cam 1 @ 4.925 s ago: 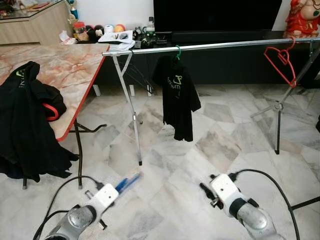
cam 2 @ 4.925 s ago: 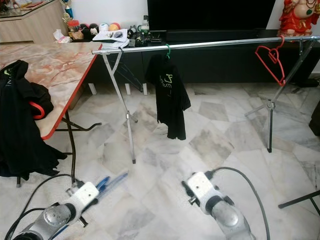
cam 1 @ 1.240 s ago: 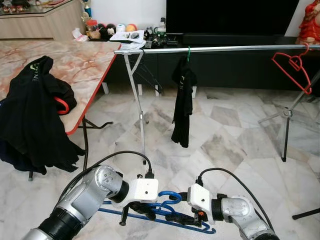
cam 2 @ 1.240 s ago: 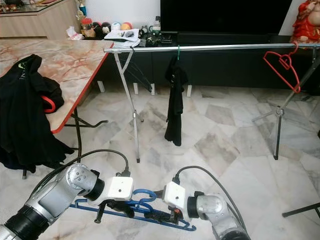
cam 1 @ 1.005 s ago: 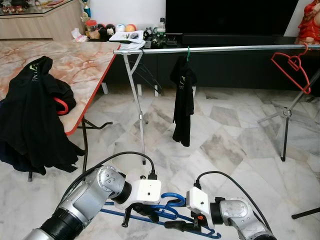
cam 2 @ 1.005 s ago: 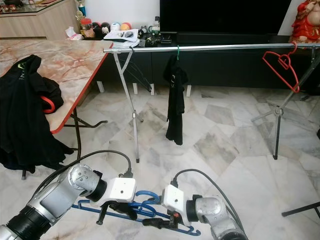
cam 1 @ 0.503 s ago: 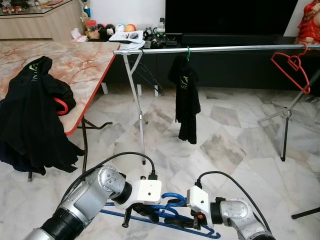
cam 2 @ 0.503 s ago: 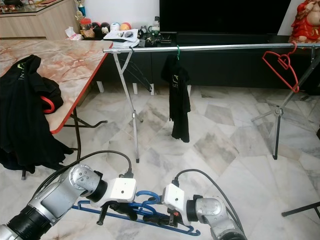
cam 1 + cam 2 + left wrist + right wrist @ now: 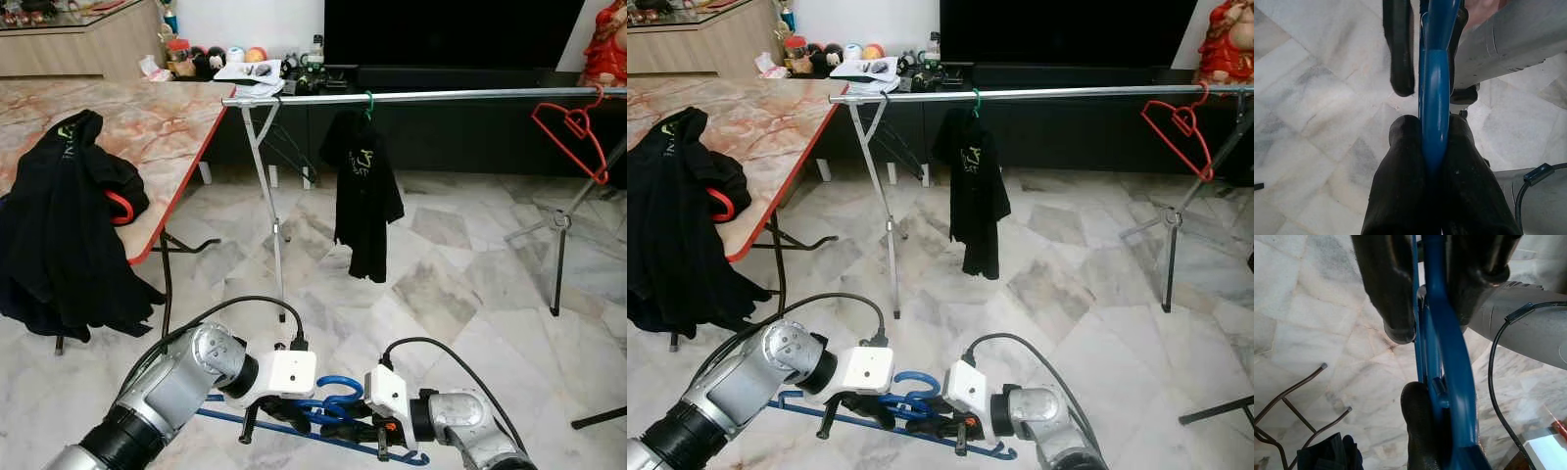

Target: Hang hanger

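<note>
Low in front of me, both grippers meet on a blue hanger (image 9: 338,388) held well above the marble floor. My left gripper (image 9: 284,415) is shut on it, and its fingertips (image 9: 1405,147) pinch the blue bar. My right gripper (image 9: 345,429) comes in from the right and is shut on the same hanger near the hook; one finger (image 9: 1420,431) presses its side and the other is hidden. A silver clothes rail (image 9: 441,95) runs across ahead. On it hang a black shirt (image 9: 364,191) on a green hanger and an empty red hanger (image 9: 573,122).
A marble-topped table (image 9: 147,117) stands at the left with a pile of black clothes (image 9: 59,225) and a red hanger (image 9: 122,206) draped over its edge. The rail's legs (image 9: 274,245) stand on the floor. A dark TV cabinet (image 9: 460,127) lies behind.
My right gripper has kept its place on the blue hanger, close to the left gripper. The black shirt on the rail has swung round to show its front.
</note>
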Controlling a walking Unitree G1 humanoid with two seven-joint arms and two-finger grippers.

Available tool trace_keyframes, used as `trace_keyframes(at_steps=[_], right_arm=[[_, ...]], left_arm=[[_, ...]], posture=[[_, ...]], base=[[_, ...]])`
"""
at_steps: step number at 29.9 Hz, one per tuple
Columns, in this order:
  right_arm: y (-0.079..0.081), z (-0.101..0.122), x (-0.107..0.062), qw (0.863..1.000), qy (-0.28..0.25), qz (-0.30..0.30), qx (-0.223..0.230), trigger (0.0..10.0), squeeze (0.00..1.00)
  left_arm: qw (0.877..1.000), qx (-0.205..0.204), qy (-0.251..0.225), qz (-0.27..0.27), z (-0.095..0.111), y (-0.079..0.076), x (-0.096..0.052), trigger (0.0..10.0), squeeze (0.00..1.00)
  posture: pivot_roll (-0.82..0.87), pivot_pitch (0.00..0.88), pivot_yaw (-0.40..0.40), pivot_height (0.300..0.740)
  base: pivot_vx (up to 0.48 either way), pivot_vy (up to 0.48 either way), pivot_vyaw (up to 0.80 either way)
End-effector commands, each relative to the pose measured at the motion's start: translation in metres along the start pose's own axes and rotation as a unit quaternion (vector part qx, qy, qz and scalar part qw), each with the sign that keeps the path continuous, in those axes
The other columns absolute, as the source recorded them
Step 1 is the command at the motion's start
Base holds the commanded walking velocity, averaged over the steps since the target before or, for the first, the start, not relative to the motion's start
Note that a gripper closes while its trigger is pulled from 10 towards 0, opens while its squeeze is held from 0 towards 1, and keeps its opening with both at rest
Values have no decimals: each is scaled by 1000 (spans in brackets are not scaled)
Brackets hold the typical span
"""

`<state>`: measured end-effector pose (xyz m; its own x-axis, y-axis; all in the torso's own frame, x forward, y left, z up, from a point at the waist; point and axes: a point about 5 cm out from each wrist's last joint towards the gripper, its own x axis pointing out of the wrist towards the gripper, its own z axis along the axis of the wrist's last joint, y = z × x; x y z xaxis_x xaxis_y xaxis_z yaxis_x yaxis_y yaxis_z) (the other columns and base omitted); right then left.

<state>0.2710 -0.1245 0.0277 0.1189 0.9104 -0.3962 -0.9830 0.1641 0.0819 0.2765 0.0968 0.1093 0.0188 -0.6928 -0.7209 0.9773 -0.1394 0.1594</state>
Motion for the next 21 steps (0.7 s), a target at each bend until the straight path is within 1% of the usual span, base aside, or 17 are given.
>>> trace_keyframes(at_steps=[1, 5, 13, 17, 21], right_arm=[[-3, 4, 1, 1000, -15, -10, 8, 0, 0], [-3, 4, 1, 1000, -18, -6, 14, 0, 0], [-5, 6, 1, 999, -36, -12, 31, 0, 0], [-6, 6, -3, 999, -36, -16, 35, 0, 0], [-8, 5, -6, 998, -40, -22, 42, 0, 0]], left_arm=[[999, 23, -22, -7, 14, 1, 1, 10000, 0], [999, 23, -38, -5, 18, 1, 1, 10000, 0], [999, 26, -47, -4, 21, 2, 0, 10000, 0], [998, 22, -63, 1, 24, 3, -1, 10000, 0], [997, 29, -75, 3, 27, 4, -2, 10000, 0]], posture=[[-18, 65, 8, 740], [-18, 66, 7, 740], [-18, 67, 7, 740], [-18, 66, 8, 740], [-19, 66, 8, 740]], base=[[0, 0, 0], [0, 0, 0], [0, 0, 0], [0, 0, 0], [0, 0, 0]])
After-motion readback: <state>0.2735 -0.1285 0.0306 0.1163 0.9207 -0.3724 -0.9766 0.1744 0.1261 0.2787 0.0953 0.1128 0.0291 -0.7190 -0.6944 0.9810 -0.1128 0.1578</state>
